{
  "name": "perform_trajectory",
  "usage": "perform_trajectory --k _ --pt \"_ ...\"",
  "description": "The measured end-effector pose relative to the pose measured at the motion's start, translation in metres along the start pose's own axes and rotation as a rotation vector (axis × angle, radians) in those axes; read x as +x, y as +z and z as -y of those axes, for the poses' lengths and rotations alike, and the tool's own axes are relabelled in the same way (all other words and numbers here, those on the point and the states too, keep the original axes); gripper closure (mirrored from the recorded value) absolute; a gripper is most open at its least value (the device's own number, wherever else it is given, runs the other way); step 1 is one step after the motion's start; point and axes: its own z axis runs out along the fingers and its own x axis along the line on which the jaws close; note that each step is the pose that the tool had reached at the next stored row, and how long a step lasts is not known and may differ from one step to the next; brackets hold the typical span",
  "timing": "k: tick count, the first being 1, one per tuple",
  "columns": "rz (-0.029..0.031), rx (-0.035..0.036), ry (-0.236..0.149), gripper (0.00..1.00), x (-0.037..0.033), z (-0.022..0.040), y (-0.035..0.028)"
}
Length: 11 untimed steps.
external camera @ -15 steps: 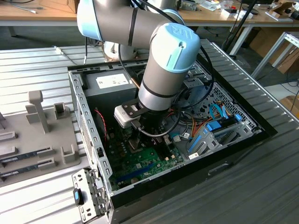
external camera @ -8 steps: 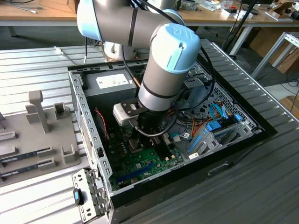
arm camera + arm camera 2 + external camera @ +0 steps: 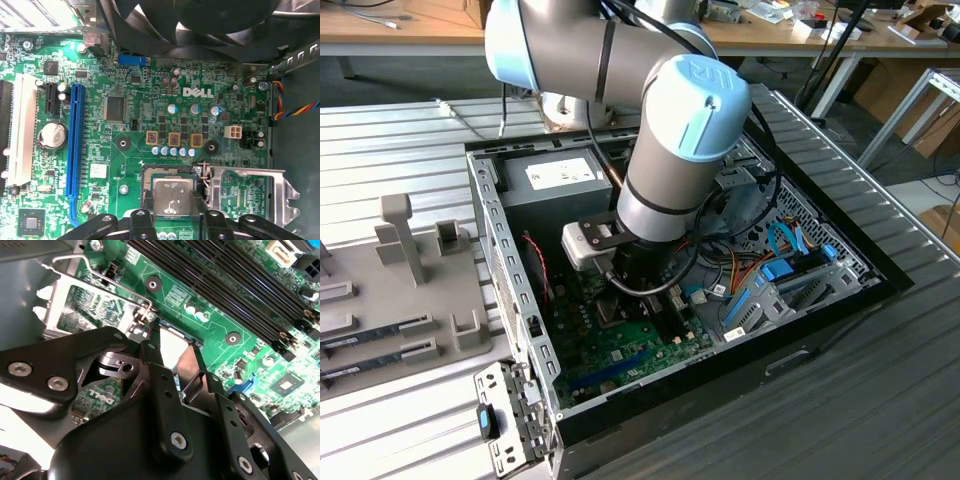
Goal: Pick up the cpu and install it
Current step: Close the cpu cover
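Note:
The cpu (image 3: 172,195) is a small silvery square chip lying level in or just over the open socket (image 3: 148,172) on the green motherboard (image 3: 135,150). My gripper (image 3: 172,206) reaches down onto it, one black finger against each of two opposite edges. In the second wrist view the cpu (image 3: 172,346) shows as a bright patch between the fingers (image 3: 151,347), with the gripper (image 3: 172,350) shut on it. The socket's metal load plate (image 3: 245,192) is swung open beside it. In the exterior view the arm's wrist (image 3: 650,200) reaches into the computer case over the motherboard (image 3: 630,345).
The case walls (image 3: 510,270) surround the arm, with a grey power-supply box (image 3: 560,175) at the back and coloured cables (image 3: 780,260) toward the exterior view's right. A black fan (image 3: 210,20) and a blue slot (image 3: 76,145) stand near the socket. A grey tray (image 3: 390,300) holds long dark sticks.

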Motion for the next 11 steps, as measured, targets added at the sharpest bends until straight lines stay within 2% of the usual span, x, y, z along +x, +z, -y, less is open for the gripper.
perform_trajectory --k 4,7,11 --pt "-0.0015 0.0002 0.009 0.61 0.0038 -0.0007 0.0002" --pt "-0.0013 0.0001 0.011 0.61 0.0034 -0.0094 0.0006" --pt "-0.0011 0.0003 0.015 0.61 0.0049 -0.011 0.0007"
